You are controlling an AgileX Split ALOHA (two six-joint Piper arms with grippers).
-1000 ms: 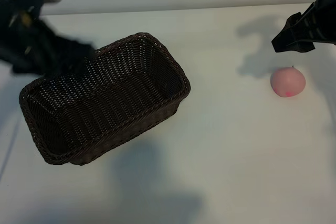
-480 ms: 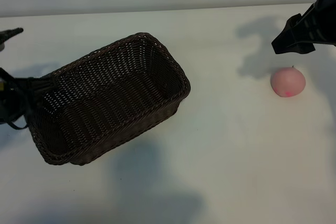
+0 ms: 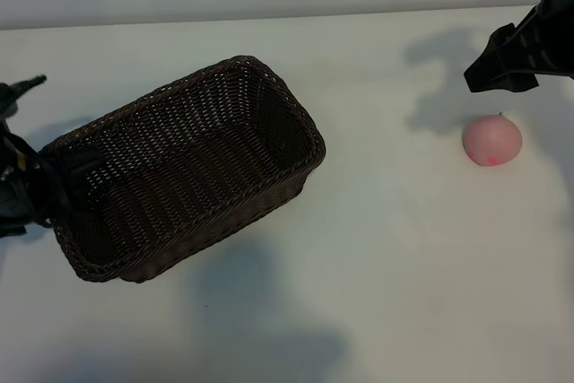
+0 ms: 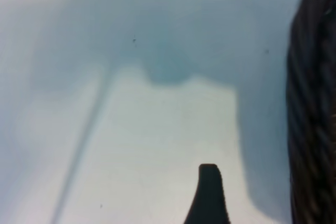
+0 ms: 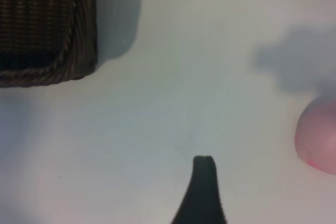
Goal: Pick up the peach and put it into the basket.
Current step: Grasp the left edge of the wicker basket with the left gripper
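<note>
The dark-brown wicker basket (image 3: 184, 168) lies slanted at the table's centre-left, with nothing in it. The pale-pink peach (image 3: 491, 141) rests on the table at the right, apart from everything. My right gripper (image 3: 482, 72) hovers just behind and above the peach, open and holding nothing. The right wrist view shows one of its fingers (image 5: 203, 187), the peach (image 5: 319, 135) off to one side and a corner of the basket (image 5: 42, 24). My left gripper (image 3: 25, 195) sits at the left edge by the basket's left end, open, with one finger (image 4: 208, 192) beside the basket's wall (image 4: 315, 103).
The white table (image 3: 404, 266) stretches bare between basket and peach and along the front. A pale wall runs behind its far edge. Shadows of the arms fall on the table near the peach and below the basket.
My left arm has swung from the back-left corner down to the basket's left end. The right arm, peach and basket have stayed put.
</note>
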